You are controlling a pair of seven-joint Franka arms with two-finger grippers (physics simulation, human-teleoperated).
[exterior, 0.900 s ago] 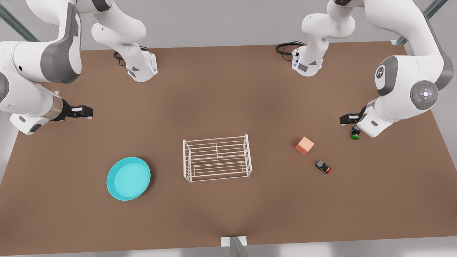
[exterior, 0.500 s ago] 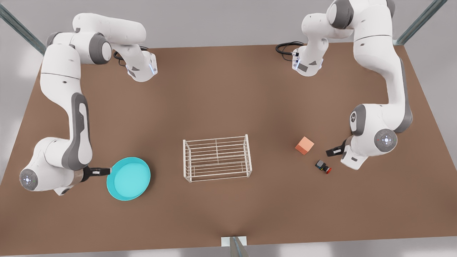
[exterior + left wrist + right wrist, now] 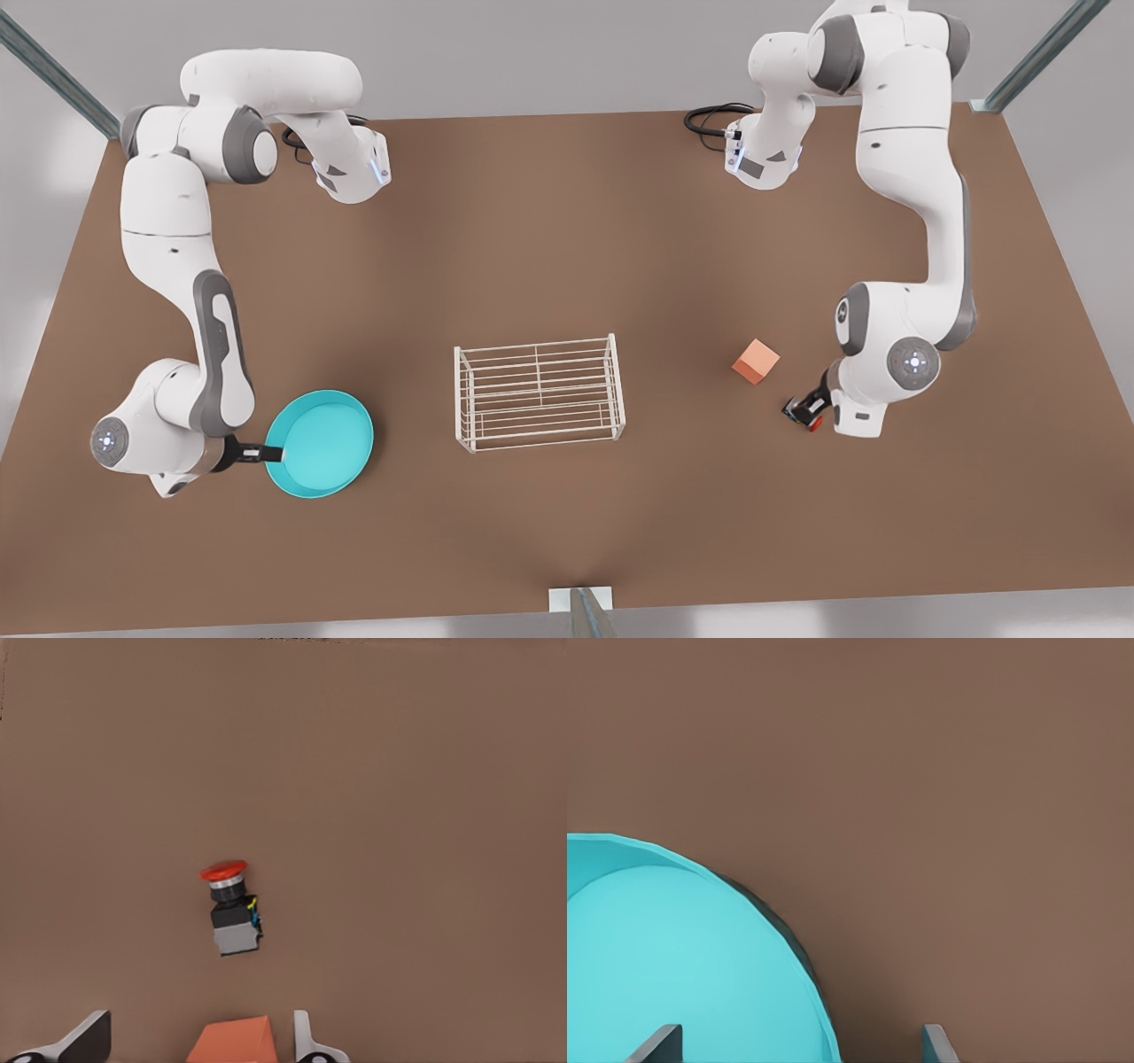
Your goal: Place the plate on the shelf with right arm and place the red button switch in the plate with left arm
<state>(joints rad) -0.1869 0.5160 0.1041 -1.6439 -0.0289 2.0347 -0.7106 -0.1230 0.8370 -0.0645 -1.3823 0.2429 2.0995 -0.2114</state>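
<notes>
Front view: nothing of the task is done yet. The round turquoise plate w/ raised rim and lighter cyan inside [image 3: 320,443] sits flat on the brown tabletop [image 3: 549,230] at lower left of frame, well apart from the small white wire rack shelf [image 3: 539,392] at centre, which carries nothing. The right gripper [image 3: 266,454] is at the plate's rim on the front view's left; can't tell finger spread from here. At the right of the frame the tiny red button switch w/ dark blocky body and red cap [image 3: 804,415] lies on the table near a salmon-orange cube [image 3: 756,361], w/ the left gripper [image 3: 813,403] right over it. Left wrist view: the switch [image 3: 230,908] lies on its side mid-frame; the fingertips [image 3: 87,1041] at the bottom edge stand spread apart, holding nothing, the cube [image 3: 232,1043] between them. Right wrist view: the plate [image 3: 682,966] fills the lower left; the fingertips [image 3: 659,1043] are spread wide, straddling the rim, not clamped. Left to do, as I judge it: both grasps, plate onto shelf, then switch into plate, i.e. all of it.
</notes>
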